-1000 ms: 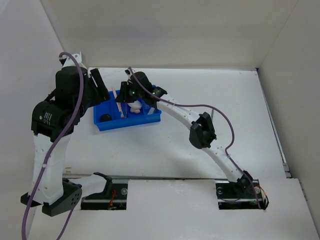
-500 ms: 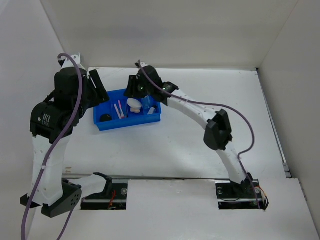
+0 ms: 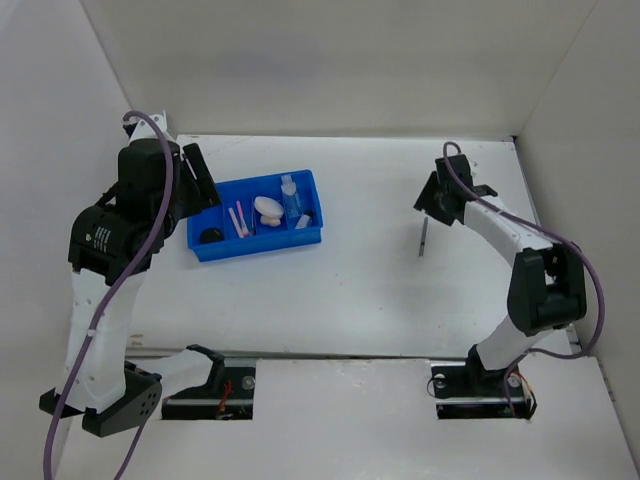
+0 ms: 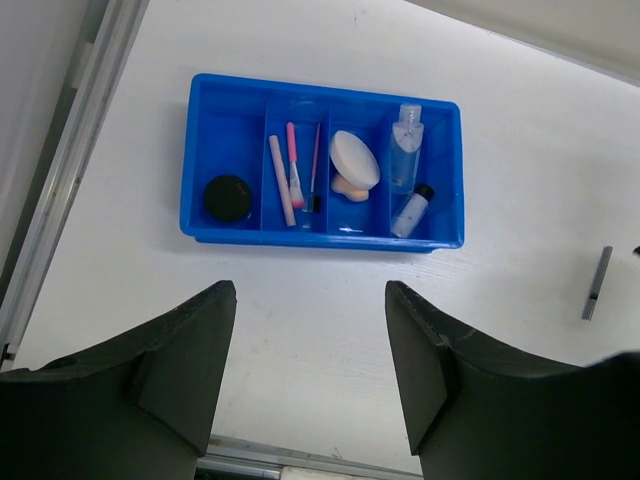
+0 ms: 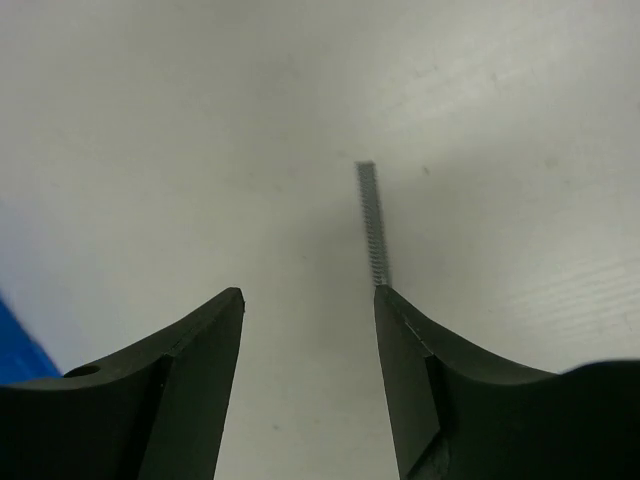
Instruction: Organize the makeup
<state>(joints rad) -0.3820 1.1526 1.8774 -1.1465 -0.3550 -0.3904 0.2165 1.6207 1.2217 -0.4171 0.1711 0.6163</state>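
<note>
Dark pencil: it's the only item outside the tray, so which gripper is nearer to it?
Right. The right gripper hovers right by the dark pencil; the left gripper hangs far across the table, near the blue tray.

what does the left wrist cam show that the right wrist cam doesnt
Only the left wrist view: the whole blue tray with a black jar, pink brushes, a white puff and clear bottles, plus the open left gripper. Only the right wrist view: the open right gripper. Both: the dark pencil lying loose on the white table; a blue sliver at the right view's edge may be the tray.
</note>
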